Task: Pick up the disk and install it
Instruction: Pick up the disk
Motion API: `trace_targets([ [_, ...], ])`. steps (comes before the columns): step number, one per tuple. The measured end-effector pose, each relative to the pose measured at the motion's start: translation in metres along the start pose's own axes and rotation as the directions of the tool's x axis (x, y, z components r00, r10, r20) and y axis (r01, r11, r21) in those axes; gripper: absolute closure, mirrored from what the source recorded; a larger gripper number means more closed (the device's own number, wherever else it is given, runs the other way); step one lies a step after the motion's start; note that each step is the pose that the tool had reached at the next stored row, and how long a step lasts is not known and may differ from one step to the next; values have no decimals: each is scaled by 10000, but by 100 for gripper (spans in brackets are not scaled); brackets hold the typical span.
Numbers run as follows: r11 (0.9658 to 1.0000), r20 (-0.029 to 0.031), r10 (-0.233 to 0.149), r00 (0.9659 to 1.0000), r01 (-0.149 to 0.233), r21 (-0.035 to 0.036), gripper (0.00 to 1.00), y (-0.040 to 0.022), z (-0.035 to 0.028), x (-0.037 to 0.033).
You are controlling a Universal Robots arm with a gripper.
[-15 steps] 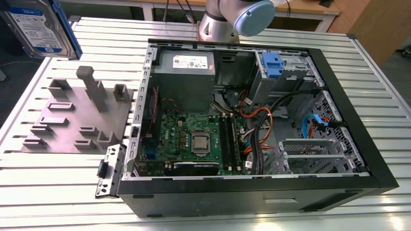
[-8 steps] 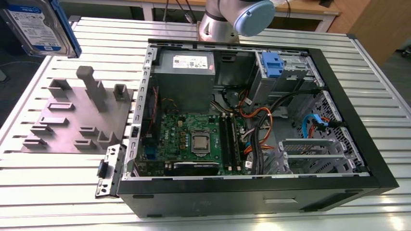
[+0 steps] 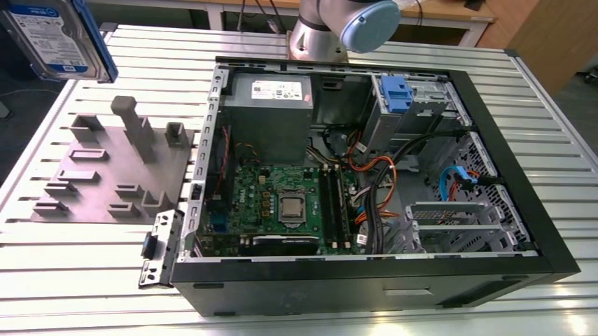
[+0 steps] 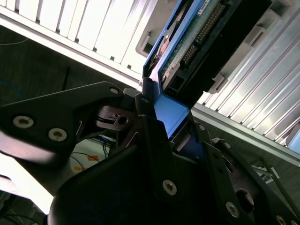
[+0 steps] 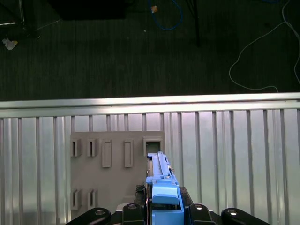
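The disk point(image 3: 54, 35), a silver drive with a white-and-blue label and a blue carrier frame, hangs high at the exterior view's upper left, above the table's corner. In the second wrist view my gripper point(image 4: 169, 119) is shut on the blue carrier end of the disk point(image 4: 197, 47), whose connector edge points away from the black fingers point(image 4: 145, 122). Seen edge-on in the first wrist view, the disk point(image 5: 161, 180) stands between the gripper's point(image 5: 163, 208) jaws, over the grey holder plate point(image 5: 108, 173).
An open computer case point(image 3: 523, 210) lies on the slatted metal table point(image 3: 84, 280), showing its motherboard, cables and a drive bay with a blue latch point(image 3: 396, 95). The grey holder plate point(image 3: 108, 171) with upright posts sits beside the case. The arm's base point(image 3: 323, 31) stands behind it.
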State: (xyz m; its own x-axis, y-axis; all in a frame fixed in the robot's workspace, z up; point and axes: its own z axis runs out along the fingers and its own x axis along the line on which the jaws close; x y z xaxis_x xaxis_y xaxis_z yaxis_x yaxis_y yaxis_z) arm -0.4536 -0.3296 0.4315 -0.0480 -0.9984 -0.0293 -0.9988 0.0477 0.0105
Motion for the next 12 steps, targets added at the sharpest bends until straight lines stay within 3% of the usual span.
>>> trace_targets([
  [12,10000,-1,0,10000,0,0,64,1,-65,-2],
])
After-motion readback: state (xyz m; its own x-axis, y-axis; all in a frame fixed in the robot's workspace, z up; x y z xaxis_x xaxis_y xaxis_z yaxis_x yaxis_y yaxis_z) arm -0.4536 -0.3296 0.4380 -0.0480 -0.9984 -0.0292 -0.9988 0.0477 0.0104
